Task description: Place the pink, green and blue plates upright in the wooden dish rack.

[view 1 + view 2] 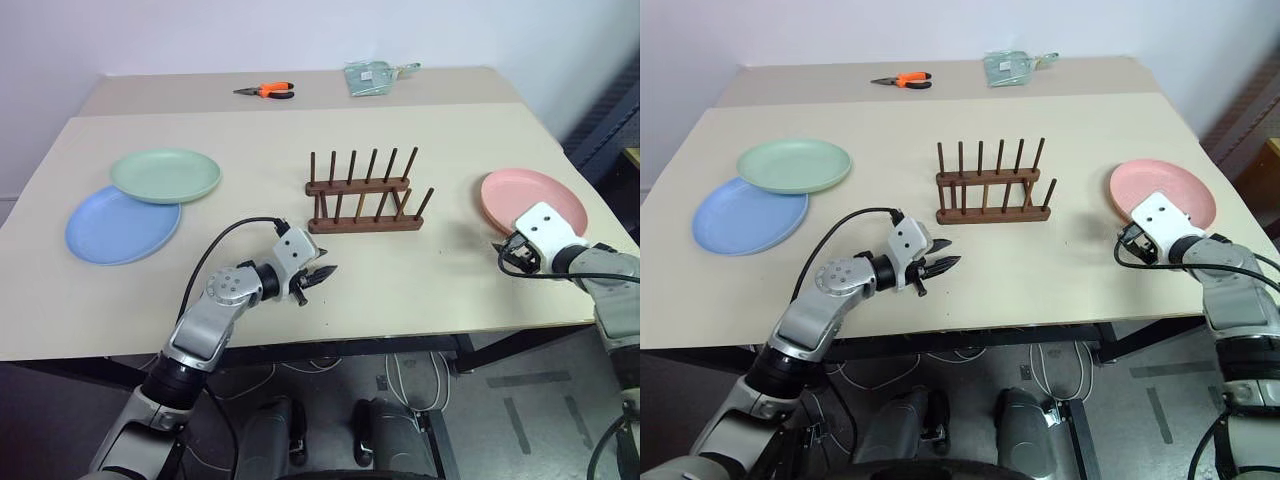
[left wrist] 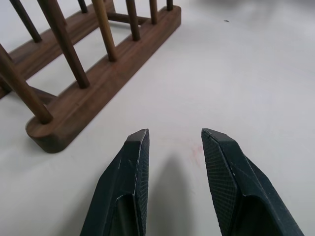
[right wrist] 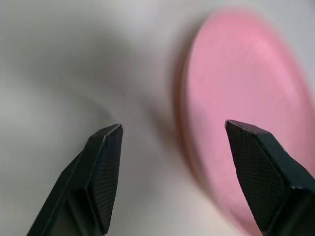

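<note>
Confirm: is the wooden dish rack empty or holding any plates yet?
Empty. The wooden dish rack shows bare pegs; the pink plate, green plate and blue plate all lie flat on the table.

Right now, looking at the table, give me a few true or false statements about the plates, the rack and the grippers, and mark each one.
1. The green plate lies partly on the blue plate. True.
2. The pink plate stands upright in the wooden dish rack. False: it lies flat on the table, to the right of the rack, which holds no plate.
3. The right gripper is open, with the pink plate just ahead of it. True.
4. The left gripper is holding the blue plate. False: it is open and holds nothing, near the rack's end.
5. Orange-handled pliers lie at the table's far side. True.
</note>
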